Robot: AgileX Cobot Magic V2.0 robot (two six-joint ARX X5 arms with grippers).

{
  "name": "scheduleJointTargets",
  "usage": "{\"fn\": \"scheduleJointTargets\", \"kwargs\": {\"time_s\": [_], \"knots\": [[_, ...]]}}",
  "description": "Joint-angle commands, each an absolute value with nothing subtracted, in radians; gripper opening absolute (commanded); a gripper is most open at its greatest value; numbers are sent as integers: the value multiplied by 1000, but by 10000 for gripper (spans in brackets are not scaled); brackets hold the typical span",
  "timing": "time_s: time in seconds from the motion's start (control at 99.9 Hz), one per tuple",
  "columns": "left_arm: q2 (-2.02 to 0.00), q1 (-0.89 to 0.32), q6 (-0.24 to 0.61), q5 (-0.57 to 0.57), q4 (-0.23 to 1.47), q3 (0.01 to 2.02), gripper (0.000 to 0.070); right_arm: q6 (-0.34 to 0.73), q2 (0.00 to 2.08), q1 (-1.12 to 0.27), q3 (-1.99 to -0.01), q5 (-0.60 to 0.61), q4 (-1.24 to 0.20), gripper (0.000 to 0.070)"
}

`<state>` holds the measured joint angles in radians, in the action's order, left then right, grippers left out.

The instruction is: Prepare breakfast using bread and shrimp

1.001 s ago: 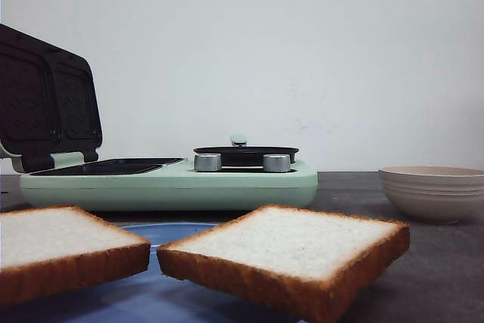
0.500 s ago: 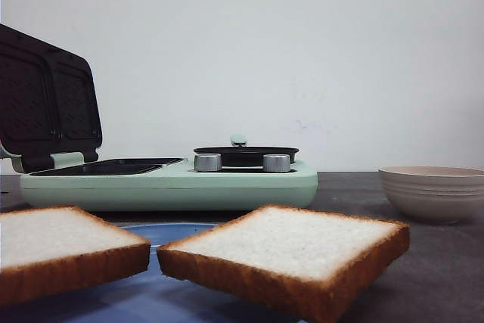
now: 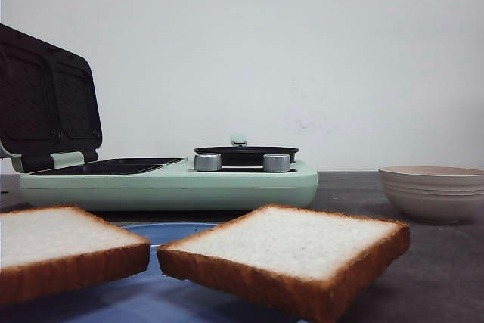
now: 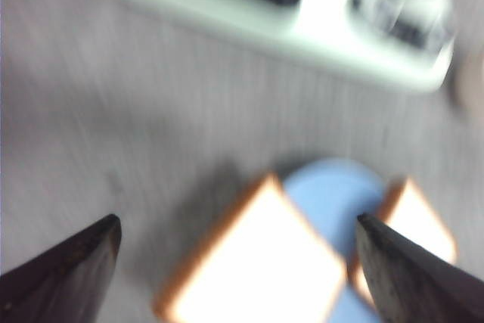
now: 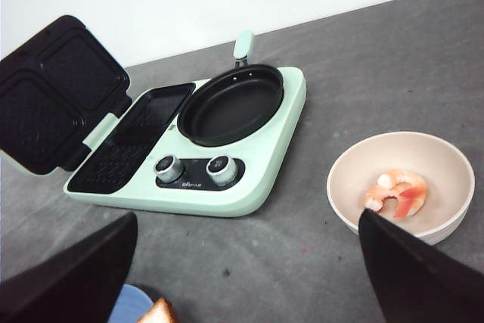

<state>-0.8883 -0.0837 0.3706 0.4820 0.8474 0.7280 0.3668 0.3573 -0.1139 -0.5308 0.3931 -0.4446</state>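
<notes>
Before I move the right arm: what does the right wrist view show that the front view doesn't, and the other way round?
Only the right wrist view shows the shrimp lying in the bowl, the black round pan from above, and the open right tool.

Only the front view shows both bread slices, on a blue plate.

Both show the green cooker with lid raised, its two knobs, and the bowl.

Two square slices of white bread [image 3: 291,243], pale-faced with golden-brown crusts, are laid flat side by side on a blue plate [image 3: 170,232]. Curled orange-and-white shrimp [image 5: 398,191] are seen inside a beige bowl [image 5: 355,209], well apart from the bread.
</notes>
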Motion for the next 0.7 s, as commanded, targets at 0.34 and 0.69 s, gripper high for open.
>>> {"fn": "scheduleJointTargets", "kwargs": {"time_s": [0.34, 0.69], "knots": [[-1191, -86, 167, 559, 960, 736, 557, 346, 364, -138, -541, 395, -445, 589], [-1295, -139, 166, 598, 954, 736, 556, 306, 364, -150, -541, 384, -447, 589]]}}
